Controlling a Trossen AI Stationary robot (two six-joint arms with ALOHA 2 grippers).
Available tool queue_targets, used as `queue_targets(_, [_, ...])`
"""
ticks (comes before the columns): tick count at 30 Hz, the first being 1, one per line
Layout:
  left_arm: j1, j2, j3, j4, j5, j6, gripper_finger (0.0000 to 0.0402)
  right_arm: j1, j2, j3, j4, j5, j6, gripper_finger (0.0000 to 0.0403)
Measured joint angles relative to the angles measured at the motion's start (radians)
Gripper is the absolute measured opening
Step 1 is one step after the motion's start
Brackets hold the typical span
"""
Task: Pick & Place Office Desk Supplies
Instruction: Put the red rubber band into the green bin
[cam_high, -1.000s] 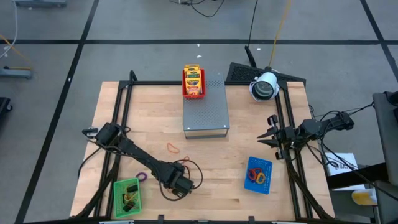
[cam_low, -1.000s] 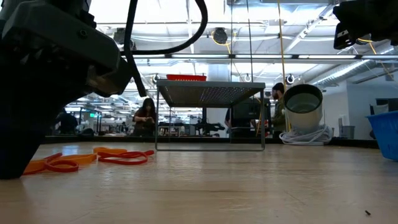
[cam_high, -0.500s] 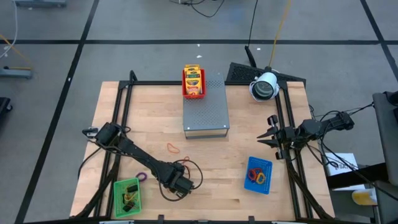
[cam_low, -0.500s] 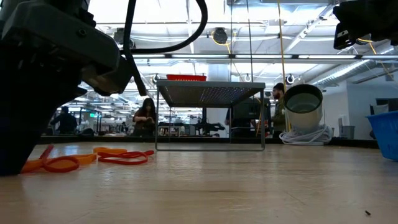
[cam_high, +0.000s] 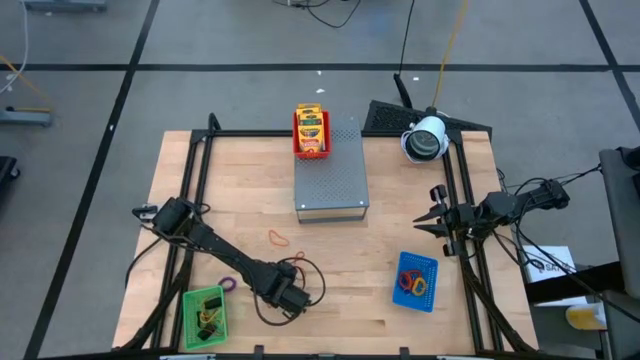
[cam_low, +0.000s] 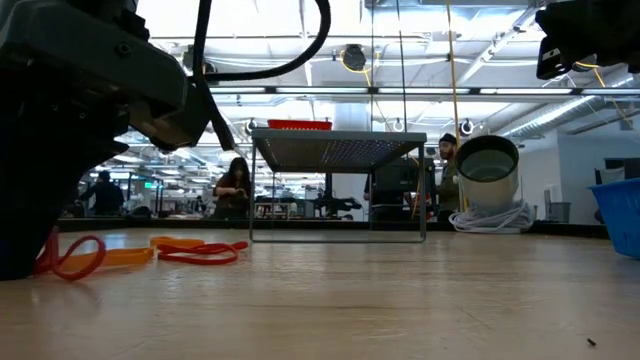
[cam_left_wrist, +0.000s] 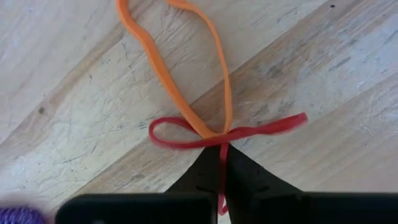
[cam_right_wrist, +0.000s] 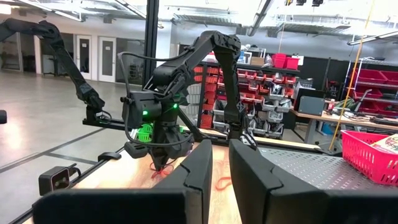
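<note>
high view: pale wooden table top (cam_high: 390, 190) on a black frame, grey floor with dark tape lines all round. grey perforated metal box (cam_high: 331, 180) at the middle rear, with a red mesh tray (cam_high: 311, 133) of crayon packets (cam_high: 311, 125) on its far left corner. green mesh tray (cam_high: 205, 315) with tiny dark clips (cam_high: 209, 318) at the near left edge, a purple rubber band (cam_high: 228, 284) just beside its far corner. blue mesh tray (cam_high: 416, 281) with bands inside at the near right. loose orange band (cam_high: 277, 238) in front of the box, well apart from both arms. left gripper (cam_high: 293, 300) low over the near middle of the table. right gripper (cam_high: 432, 218) parked at the right edge, high over the board.

low view: wood grain running off toward a bright workshop with ceiling lights, people (cam_low: 234, 187) at benches far behind. dark bulk of the left arm filling the left side. red rubber band (cam_low: 68, 258) looped up off the wood at its foot; two more bands, orange (cam_low: 178, 243) and red (cam_low: 205, 252), flat just beyond.

left wrist view: left gripper's fingers (cam_left_wrist: 247, 173) pinched shut on the red rubber band (cam_left_wrist: 227, 132). band drawn thin, long axis running crosswise to the fingers, one loop out to each side. long orange rubber band (cam_left_wrist: 180, 65) stretching away from the fingertips, its near end crossing the red one.

right wrist view: right gripper's fingers (cam_right_wrist: 199, 171) standing slightly apart, nothing between them. left arm (cam_right_wrist: 161, 121) across the table, red band dangling below it.
</note>
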Motion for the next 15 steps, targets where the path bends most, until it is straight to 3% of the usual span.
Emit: queue_targets(15, [-0.043, -0.136, 0.0, -0.018, 0.078, -0.096, 0.0007, 0.0, 0.0, 0.0, 0.0, 0.0, 0.0, 0.0045])
